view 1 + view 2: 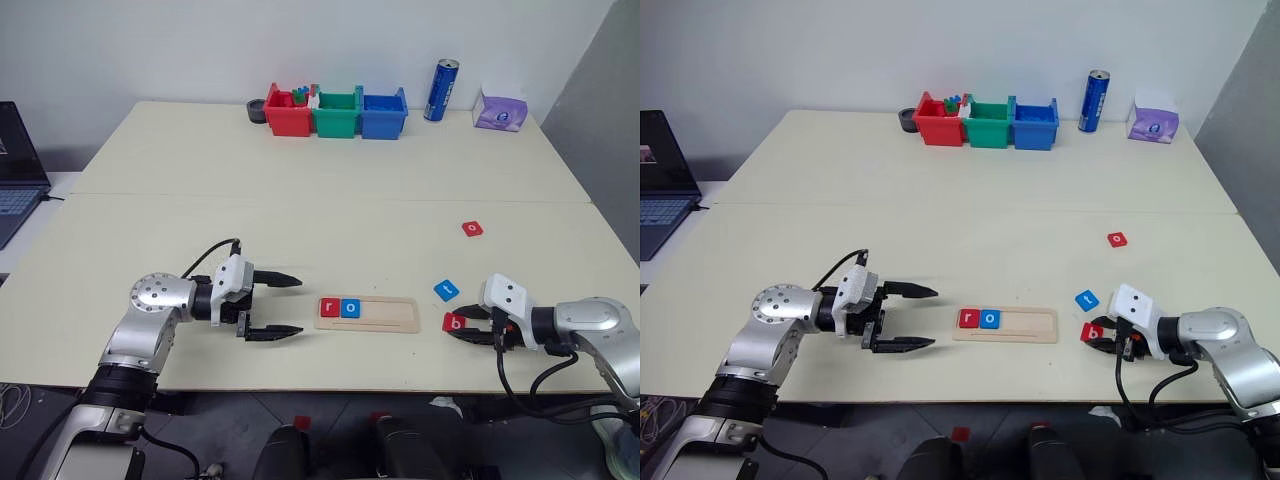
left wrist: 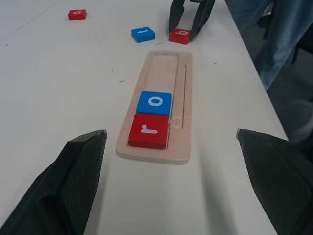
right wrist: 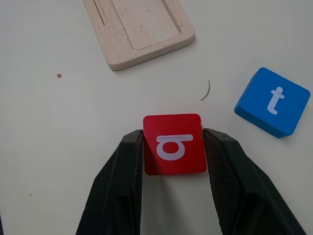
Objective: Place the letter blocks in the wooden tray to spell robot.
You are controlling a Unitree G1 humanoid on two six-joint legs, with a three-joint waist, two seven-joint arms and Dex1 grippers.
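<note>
1. So, two of five are done: red r [image 2: 147,130] and blue o [image 2: 154,102] sit side by side at the left end of the tray [image 1: 393,316], touching each other. The other three slots are bare wood.
2. Next letter is the b [image 3: 174,144], a red block lying on the table just off the tray's right end. The right gripper [image 3: 174,147] has its fingers pressed against both sides of it, so I'd call that clamped on the b. It looks like it's sitting on the table, not lifted yet.
3. Blue t [image 1: 446,290] is right next to the b, a bit farther from the robot and not touching it. The second red o [image 1: 472,229] is well apart, farther back on the table.
4. Left gripper [image 1: 276,306] hovers just off the tray's left end, jaws wide apart, holding nothing.
5. My read: roughly 40% done. What's left is b, o, t, in that order, and the b has to land snug against the blue o.
</note>
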